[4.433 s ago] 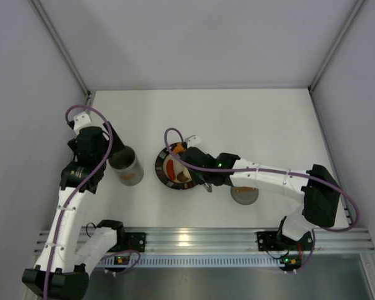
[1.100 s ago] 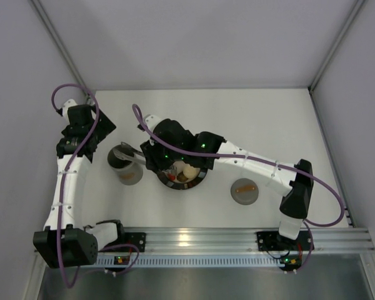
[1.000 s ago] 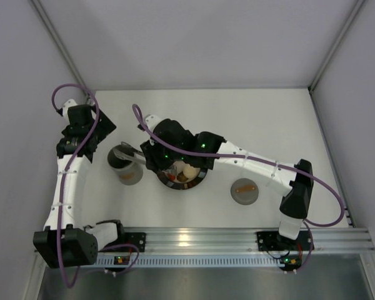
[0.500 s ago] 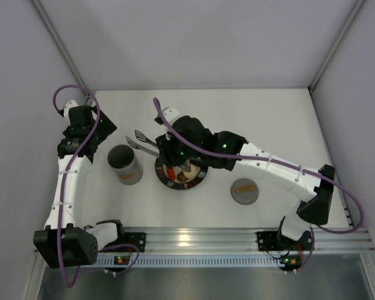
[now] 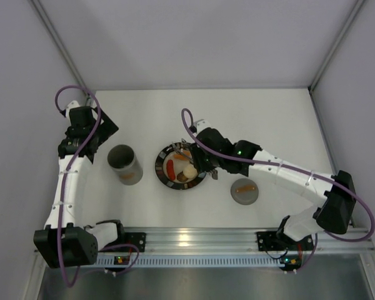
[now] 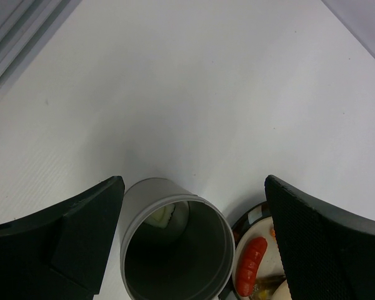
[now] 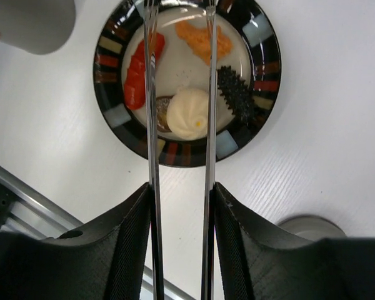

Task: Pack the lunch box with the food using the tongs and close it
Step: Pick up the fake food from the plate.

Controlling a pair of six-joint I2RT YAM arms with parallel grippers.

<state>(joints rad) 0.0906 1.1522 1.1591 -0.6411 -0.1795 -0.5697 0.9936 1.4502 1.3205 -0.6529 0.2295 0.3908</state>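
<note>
Now my right jaws clamp the tongs over the plate; left jaws gape empty. Best to straddle the white lump squarely, then squeeze gently

The plate sits mid-surface. Left of the plate, close by, stands the lunch box, with one small piece lying inside it. Right of the plate, a little nearer the arm bases, lies the lid. On the plate, the sausage lies at the left and the rounded lump just right of it. The tongs, in the right claw, hang over the plate, the lump between their arms.
</note>
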